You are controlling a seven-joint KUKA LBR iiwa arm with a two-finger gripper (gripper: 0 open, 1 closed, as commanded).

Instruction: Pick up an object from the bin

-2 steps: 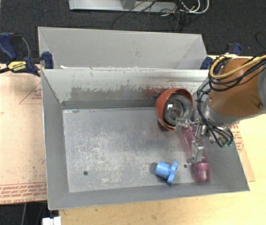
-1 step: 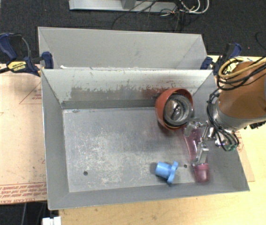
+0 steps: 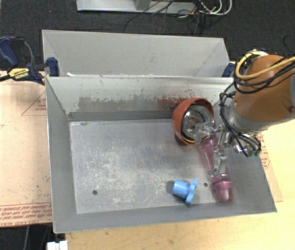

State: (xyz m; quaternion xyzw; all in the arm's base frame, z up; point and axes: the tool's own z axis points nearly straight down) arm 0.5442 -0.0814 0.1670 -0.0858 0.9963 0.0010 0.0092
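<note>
**Grey metal bin (image 3: 126, 155), seen from above, with three loose things gathered in its right half.** The orange bowl (image 3: 184, 120), taken here as the landmark, is tipped on its side against the foot of the far wall. Its shiny inside is turned toward the right and the near side.

The gripper (image 3: 220, 163) is found just to the right of the bowl and a little nearer the near wall, held low over the bin floor. It is carried by the arm's orange-covered wrist (image 3: 264, 95), which comes in from the right above the bin's right wall. Yellow cables (image 3: 261, 69) are looped over that cover. Whether the gripper is spread or pressed together cannot be told, because its tip is seen overlapping the thing beneath it.

That thing is a pink translucent object (image 3: 221, 190), long and narrow. It is laid on the floor from just below the bowl's right rim down toward the near wall, with its thicker, deeper-coloured end farthest from the bowl. The gripper is placed over its middle part, and a hold on it cannot be confirmed.

A small blue object (image 3: 183, 188), stubby with a flared end, is laid close to the near wall. It is below the bowl and just to the left of the pink object's thick end, apart from it.
</note>
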